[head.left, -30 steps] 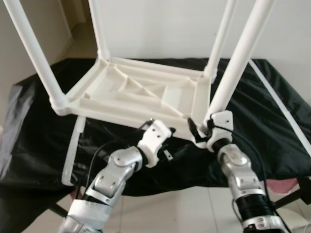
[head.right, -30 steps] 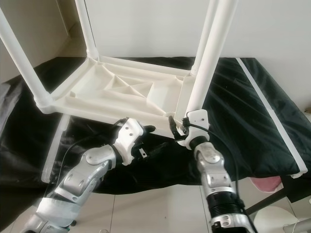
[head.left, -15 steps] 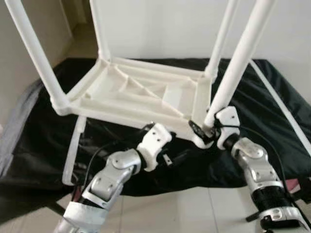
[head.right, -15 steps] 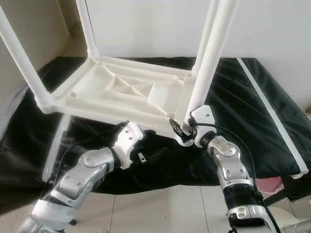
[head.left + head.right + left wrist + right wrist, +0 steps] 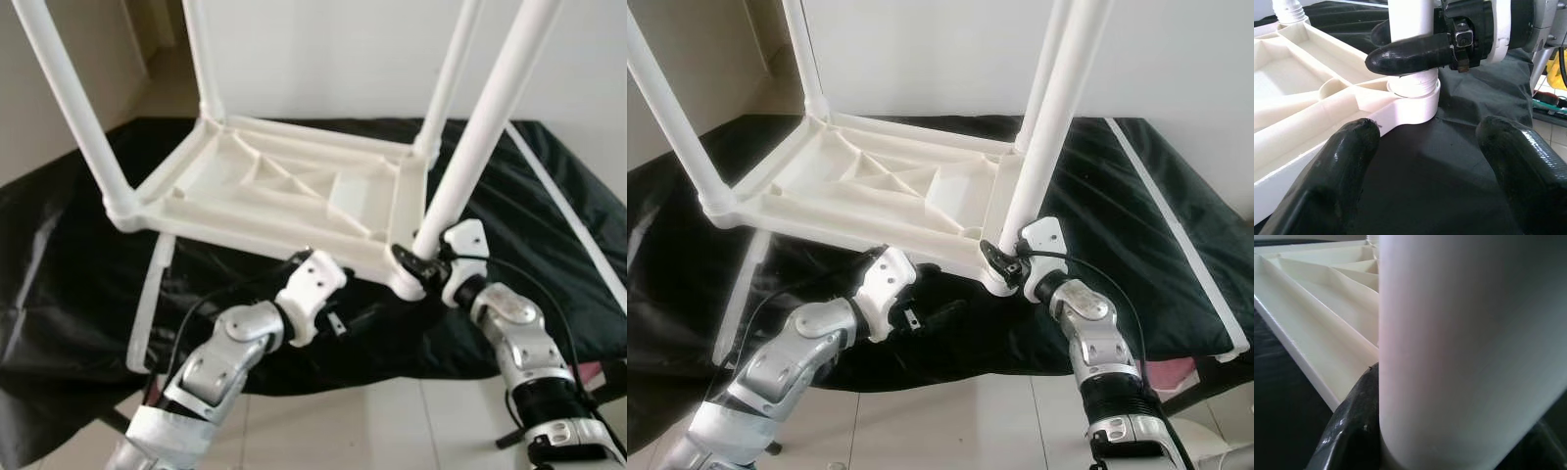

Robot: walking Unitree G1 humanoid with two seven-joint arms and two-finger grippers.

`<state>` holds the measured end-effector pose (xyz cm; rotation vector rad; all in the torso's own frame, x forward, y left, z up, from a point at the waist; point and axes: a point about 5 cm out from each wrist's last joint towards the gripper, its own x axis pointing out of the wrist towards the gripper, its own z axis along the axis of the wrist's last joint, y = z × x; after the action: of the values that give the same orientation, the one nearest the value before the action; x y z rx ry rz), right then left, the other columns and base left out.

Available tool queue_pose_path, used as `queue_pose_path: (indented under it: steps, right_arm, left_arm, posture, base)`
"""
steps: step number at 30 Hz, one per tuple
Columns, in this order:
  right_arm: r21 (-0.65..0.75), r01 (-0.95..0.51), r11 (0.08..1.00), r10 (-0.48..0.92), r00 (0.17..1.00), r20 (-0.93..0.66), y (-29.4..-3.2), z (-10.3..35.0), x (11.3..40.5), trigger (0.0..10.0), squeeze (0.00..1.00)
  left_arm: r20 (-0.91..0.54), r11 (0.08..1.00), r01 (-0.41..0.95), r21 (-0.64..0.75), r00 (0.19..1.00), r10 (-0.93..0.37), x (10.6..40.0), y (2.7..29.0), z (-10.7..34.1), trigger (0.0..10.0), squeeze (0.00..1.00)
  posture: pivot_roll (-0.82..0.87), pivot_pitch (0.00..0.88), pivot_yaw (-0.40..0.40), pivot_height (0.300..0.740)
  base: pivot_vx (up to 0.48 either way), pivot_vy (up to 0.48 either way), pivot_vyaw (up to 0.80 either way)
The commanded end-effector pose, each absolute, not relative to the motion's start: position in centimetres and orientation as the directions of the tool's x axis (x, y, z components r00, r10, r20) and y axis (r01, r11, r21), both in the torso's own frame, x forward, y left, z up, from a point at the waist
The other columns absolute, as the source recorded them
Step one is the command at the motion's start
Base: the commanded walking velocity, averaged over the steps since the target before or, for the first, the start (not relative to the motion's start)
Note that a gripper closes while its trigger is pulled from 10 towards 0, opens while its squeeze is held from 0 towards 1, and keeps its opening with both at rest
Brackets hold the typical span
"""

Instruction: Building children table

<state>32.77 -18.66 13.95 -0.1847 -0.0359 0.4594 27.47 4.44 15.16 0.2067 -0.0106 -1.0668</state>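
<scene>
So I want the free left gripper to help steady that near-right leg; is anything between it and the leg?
Yes, a finger of the right gripper is. The left gripper is open, with black cloth between it and the leg. The right gripper is already shut around the leg just above its socket.

No text, label, brand, number or sign can be read anywhere in these pictures, neither on the white upturned children's table (image 5: 284, 191) and its legs, nor on the black cloth (image 5: 78, 294) beneath it.
</scene>
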Motion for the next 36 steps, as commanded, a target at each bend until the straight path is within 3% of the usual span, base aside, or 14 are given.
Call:
queue_pose_path:
  steps: [1, 5, 10, 23, 30, 31, 32, 34, 35, 36]
  right_arm:
    - [-0.205, -0.400, 0.893, 0.388, 0.916, -0.098, -19.3, 12.2, 32.4, 10.0, 0.00]
    - [-0.198, -0.296, 0.934, 0.280, 0.954, -0.106, -19.6, 12.0, 32.6, 10.0, 0.00]
    - [-0.060, -0.062, 0.996, 0.054, 0.990, -0.127, -18.5, 11.2, 32.2, 10.0, 0.00]
    - [0.068, 0.240, 0.968, -0.233, 0.968, -0.092, -14.7, 11.3, 30.9, 10.0, 0.00]
    - [0.132, 0.196, 0.972, -0.197, 0.980, -0.010, -14.0, 13.0, 31.0, 10.0, 0.00]
    - [0.125, 0.194, 0.973, -0.196, 0.981, 0.001, -14.0, 13.1, 30.9, 10.0, 0.05]
    - [0.122, 0.200, 0.972, -0.203, 0.979, 0.007, -14.0, 13.2, 30.9, 10.0, 0.29]
    - [0.120, 0.205, 0.971, -0.208, 0.978, 0.011, -14.0, 13.3, 30.9, 10.0, 0.29]
    - [0.117, 0.190, 0.975, -0.195, 0.981, 0.025, -13.9, 13.5, 30.8, 10.0, 1.00]
    - [0.117, 0.172, 0.978, -0.178, 0.983, 0.040, -14.0, 13.7, 30.8, 10.0, 1.00]
  left_arm:
    - [-0.118, 0.401, 0.899, 0.177, 0.424, -0.898, 27.2, 4.2, 15.0, 10.0, 0.00]
    - [-0.114, 0.404, 0.898, 0.175, 0.426, -0.897, 27.2, 4.1, 15.1, 10.0, 0.00]
    - [-0.116, 0.405, 0.898, 0.171, 0.427, -0.897, 27.2, 4.1, 15.0, 10.0, 0.00]
    - [-0.108, 0.417, 0.894, 0.167, 0.436, -0.893, 27.2, 4.1, 15.1, 10.0, 0.00]
    - [-0.103, 0.424, 0.890, 0.166, 0.443, -0.890, 27.1, 4.2, 15.1, 10.0, 0.00]
    - [-0.103, 0.424, 0.890, 0.166, 0.444, -0.890, 27.1, 4.2, 15.1, 10.0, 0.00]
    - [-0.102, 0.426, 0.890, 0.166, 0.445, -0.890, 27.2, 4.3, 15.1, 10.0, 0.00]
    - [-0.101, 0.426, 0.889, 0.167, 0.446, -0.890, 27.2, 4.3, 15.2, 10.0, 0.00]
    - [-0.099, 0.431, 0.887, 0.168, 0.450, -0.888, 27.3, 4.4, 15.2, 10.0, 0.00]
    - [-0.095, 0.434, 0.885, 0.167, 0.453, -0.886, 27.4, 4.4, 15.3, 10.0, 0.00]
  posture:
    - [-0.03, 0.019, -0.022, 0.740]
    - [-0.04, 0.032, -0.020, 0.740]
    - [-0.04, 0.041, -0.018, 0.740]
    - [-0.03, 0.045, -0.030, 0.740]
    - [-0.02, 0.039, -0.031, 0.740]
    - [-0.02, 0.037, -0.031, 0.740]
    - [-0.02, 0.035, -0.029, 0.740]
    - [-0.02, 0.035, -0.029, 0.740]
    - [-0.03, 0.035, -0.023, 0.740]
    - [-0.03, 0.044, -0.022, 0.740]
  base:
    - [0.000, 0.000, 0.00]
    - [0.000, 0.000, 0.00]
    - [0.000, 0.000, 0.00]
    - [0.000, 0.000, 0.00]
    - [0.000, 0.000, 0.00]
    - [0.000, 0.000, 0.00]
    - [0.000, 0.000, 0.00]
    - [0.000, 0.000, 0.00]
    - [0.000, 0.000, 0.00]
    - [0.000, 0.000, 0.00]
